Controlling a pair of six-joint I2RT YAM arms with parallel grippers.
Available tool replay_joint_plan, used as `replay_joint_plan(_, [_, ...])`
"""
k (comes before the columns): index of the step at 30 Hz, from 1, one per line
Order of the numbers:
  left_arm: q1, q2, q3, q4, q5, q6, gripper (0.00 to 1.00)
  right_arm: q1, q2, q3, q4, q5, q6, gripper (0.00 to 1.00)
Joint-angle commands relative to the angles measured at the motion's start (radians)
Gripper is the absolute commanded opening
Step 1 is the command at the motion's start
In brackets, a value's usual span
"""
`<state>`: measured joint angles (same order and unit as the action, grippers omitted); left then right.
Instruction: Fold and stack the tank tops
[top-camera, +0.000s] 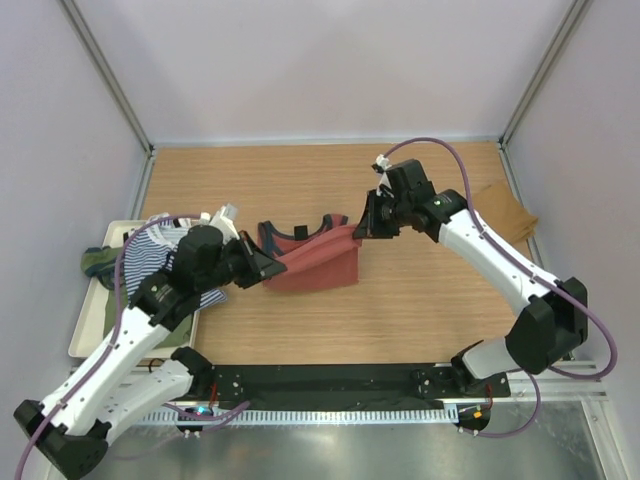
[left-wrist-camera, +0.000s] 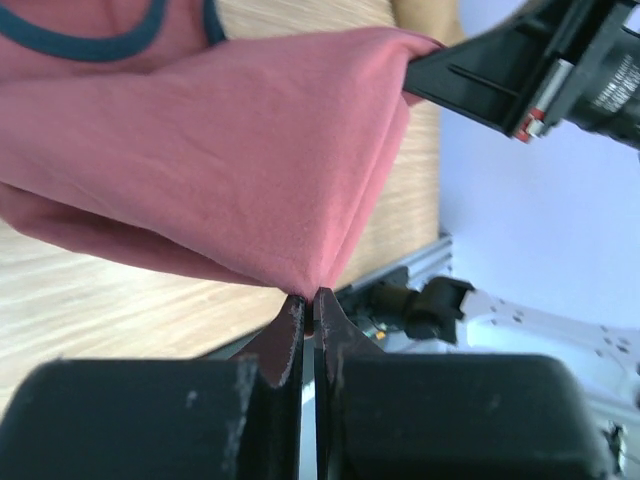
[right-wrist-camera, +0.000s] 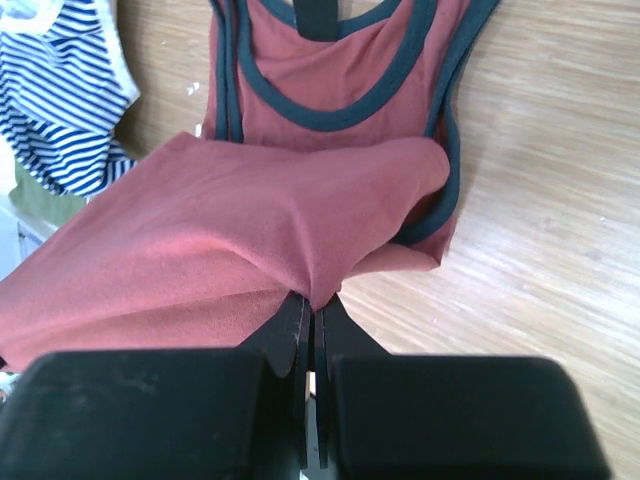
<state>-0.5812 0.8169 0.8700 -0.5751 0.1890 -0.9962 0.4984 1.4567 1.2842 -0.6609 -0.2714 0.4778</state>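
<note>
Seen from above, the rust-red tank top (top-camera: 315, 262) lies mid-table (top-camera: 300, 180), its navy-trimmed neckline toward the far side and its near part raised and stretched between the two arms. The left gripper (top-camera: 268, 268) meets the cloth at its left corner and the right gripper (top-camera: 360, 228) at its right corner. The striped tank top (top-camera: 150, 248) is heaped on a tray (top-camera: 85, 340) at the left, with the olive green tank top (top-camera: 110, 315) partly under it. The tan-brown tank top (top-camera: 505, 210) lies well apart at the table's right edge. In the left wrist view the jaws are pressed together with only a thin slit between them, and a corner of the red cloth is pinched at their tips. The fabric fans up and away to the other gripper, which grips the far corner. In the right wrist view the jaws are likewise closed, with a fold of red cloth caught between their tips. The lifted layer drapes across the lower part of the top, whose neckline and armholes lie flat on the wood beyond.
</note>
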Motion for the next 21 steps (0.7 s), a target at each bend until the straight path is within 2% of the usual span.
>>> replay_joint_plan(1, [-0.051,-0.076,-0.026,-0.012,0.02,-0.051,0.0,-0.009,-0.105,-0.037,0.004,0.003,0.004,0.02])
replay_joint_plan(12, [-0.137,-0.179,-0.143,-0.031,-0.022,-0.137,0.0,-0.004,-0.229,-0.18,-0.011,-0.011,0.015,0.04])
replay_joint_plan(16, [-0.184,-0.171,-0.158,-0.012,-0.04,-0.15,0.0,-0.004,-0.211,-0.157,-0.02,-0.002,-0.01,0.07])
replay_joint_plan(21, [-0.19,-0.137,-0.144,0.004,-0.078,-0.142,0.0,-0.006,-0.153,-0.094,-0.034,0.017,-0.024,0.07])
